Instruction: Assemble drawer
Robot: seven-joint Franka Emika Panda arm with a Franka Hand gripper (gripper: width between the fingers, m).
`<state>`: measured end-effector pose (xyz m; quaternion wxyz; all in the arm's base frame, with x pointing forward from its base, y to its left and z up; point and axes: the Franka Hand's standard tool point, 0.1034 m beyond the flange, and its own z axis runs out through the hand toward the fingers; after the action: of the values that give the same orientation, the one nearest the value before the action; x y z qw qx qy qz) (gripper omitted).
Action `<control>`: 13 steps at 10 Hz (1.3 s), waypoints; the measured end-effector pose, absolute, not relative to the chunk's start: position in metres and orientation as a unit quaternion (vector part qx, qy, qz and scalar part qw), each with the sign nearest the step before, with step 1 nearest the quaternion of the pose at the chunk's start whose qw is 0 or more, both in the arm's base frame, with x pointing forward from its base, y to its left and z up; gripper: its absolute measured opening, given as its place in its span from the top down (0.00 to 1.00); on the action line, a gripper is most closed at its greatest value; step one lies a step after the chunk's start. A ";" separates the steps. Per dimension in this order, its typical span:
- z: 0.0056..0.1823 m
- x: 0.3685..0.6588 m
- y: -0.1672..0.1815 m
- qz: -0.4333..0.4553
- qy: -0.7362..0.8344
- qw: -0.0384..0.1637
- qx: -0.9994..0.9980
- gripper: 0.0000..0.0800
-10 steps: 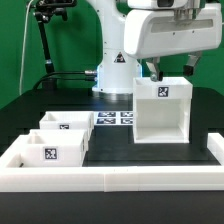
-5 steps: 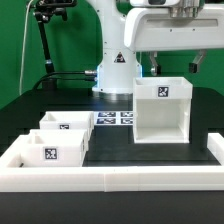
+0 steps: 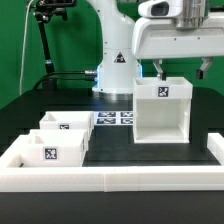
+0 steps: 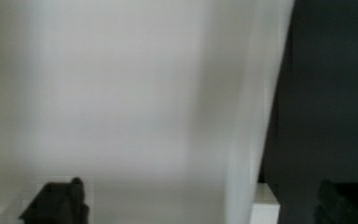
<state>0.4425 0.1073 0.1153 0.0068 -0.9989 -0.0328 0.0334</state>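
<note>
**Desk** point(image 3: 112, 146): black, flat. It carries all the items below.

**Low white wall** point(image 3: 110, 180): edges the desk along its near side and turns back at the exterior view's left.

**Drawer shell** point(image 3: 160, 118): tall white box, standing upright on the desk at the exterior view's right. Its open face is toward the camera, with one black-and-white square tag on the band above the opening. The cavity is empty.

**Rear tray** point(image 3: 68, 124): small, white and open-topped. It rests on the desk at the exterior view's left, well apart from the drawer shell.

**Front tray** point(image 3: 48, 152): of the same kind, just beside the rear tray and nearer the camera, close to the low white wall. A tag shows on its facing side.

**Marker board** point(image 3: 115, 118): thin white sheet with several tags, lying flat between the trays and the drawer shell, in front of the arm's base.

**Arm** point(image 3: 115, 50): white, with its base behind the marker board and its wrist housing above the drawer shell.

**Claw** point(image 3: 181, 70): hangs just above the top of the drawer shell, pointing down. The jaws are spread wide and hold nothing. Whether a tip touches the shell cannot be told.

**Wrist view:** two dark fingers point(image 4: 55, 200) stand far apart. The shell's pale surface point(image 4: 123, 90) fills most of the space between them, and the dark desk point(image 4: 336, 80) lies past the shell's edge. The picture is blurred.
</note>
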 end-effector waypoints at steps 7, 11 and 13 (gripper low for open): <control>0.108 0.441 0.108 0.034 -0.025 0.013 -0.999 0.25; 0.108 0.441 0.108 0.034 -0.025 0.013 -0.999 0.91; 0.108 0.441 0.108 0.034 -0.025 0.013 -0.999 0.95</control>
<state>0.4415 0.1081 0.1081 0.0129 -0.9990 -0.0252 0.0340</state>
